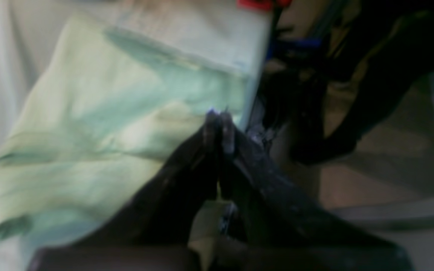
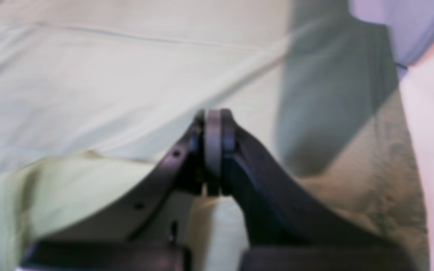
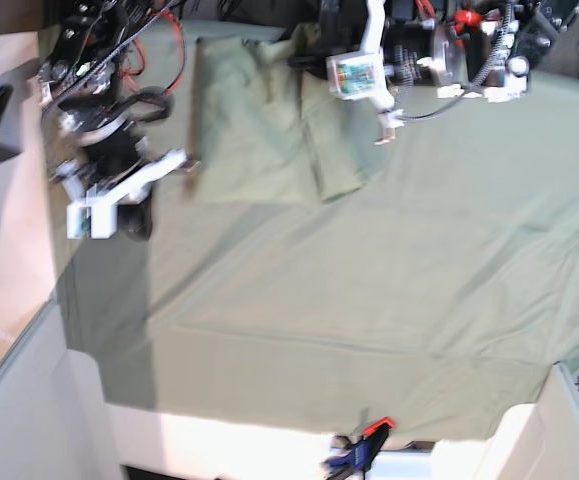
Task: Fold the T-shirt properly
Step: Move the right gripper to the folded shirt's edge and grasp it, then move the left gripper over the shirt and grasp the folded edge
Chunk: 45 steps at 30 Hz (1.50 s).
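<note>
The T-shirt (image 3: 259, 130) lies folded into a narrow pale green bundle at the back of the table. In the left wrist view the T-shirt (image 1: 89, 131) shows as layered folds to the left of my fingers. My left gripper (image 3: 384, 128) hovers over the right part of the bundle. In its own view the left gripper (image 1: 219, 122) is shut, and I see nothing between the tips. My right gripper (image 3: 191, 165) sits at the bundle's left edge. Up close the right gripper (image 2: 213, 120) is shut over pale green cloth, pads pressed together. That view is too blurred to tell shirt from tablecloth.
A green tablecloth (image 3: 369, 300) covers the table, its hem running along the front. A red and blue clamp (image 3: 364, 445) grips the front edge. Cables and arm bases (image 3: 449, 40) crowd the back. The table's left edge (image 3: 64, 290) drops off beside the right arm.
</note>
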Each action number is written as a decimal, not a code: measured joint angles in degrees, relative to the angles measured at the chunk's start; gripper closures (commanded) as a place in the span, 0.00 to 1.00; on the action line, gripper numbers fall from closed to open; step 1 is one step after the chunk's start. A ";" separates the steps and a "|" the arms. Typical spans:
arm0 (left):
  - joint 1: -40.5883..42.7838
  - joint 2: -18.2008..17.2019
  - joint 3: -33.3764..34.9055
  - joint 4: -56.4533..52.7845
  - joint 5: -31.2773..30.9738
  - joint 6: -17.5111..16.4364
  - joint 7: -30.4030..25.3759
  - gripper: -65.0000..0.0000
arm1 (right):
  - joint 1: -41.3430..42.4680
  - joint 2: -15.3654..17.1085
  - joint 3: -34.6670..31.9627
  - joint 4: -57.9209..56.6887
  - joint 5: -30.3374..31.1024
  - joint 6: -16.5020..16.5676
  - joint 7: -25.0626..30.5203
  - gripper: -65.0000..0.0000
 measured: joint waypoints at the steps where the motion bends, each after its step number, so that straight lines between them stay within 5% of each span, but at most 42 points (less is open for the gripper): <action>1: -0.04 0.59 2.08 -0.37 1.07 0.00 -0.92 1.00 | 1.53 0.76 0.02 -2.97 0.20 0.04 0.70 1.00; 8: -5.88 6.12 8.02 -12.11 6.19 0.00 -1.95 1.00 | 10.58 1.64 -0.76 -21.68 4.39 0.11 1.42 1.00; 13: -9.94 6.40 7.85 -18.25 5.75 0.02 -2.34 1.00 | 12.66 1.77 -6.60 -23.85 4.50 0.15 1.88 1.00; 22: -10.19 2.89 8.00 -22.40 5.03 -0.04 -2.43 1.00 | 12.17 2.45 -17.16 -24.04 -1.73 0.26 1.66 1.00; 30: -11.34 -1.62 8.11 -22.43 6.19 -0.11 -3.19 1.00 | 10.75 4.46 -17.99 -24.06 -1.81 0.35 -1.07 1.00; 37: -16.83 -2.16 5.66 -24.37 7.45 -0.07 -2.84 1.00 | 10.67 7.78 -17.99 -24.06 1.51 0.33 -2.84 1.00; 45: -19.37 -3.43 5.62 -27.26 2.84 -0.11 -1.53 1.00 | 10.67 7.45 -18.10 -24.06 2.58 0.35 -3.39 1.00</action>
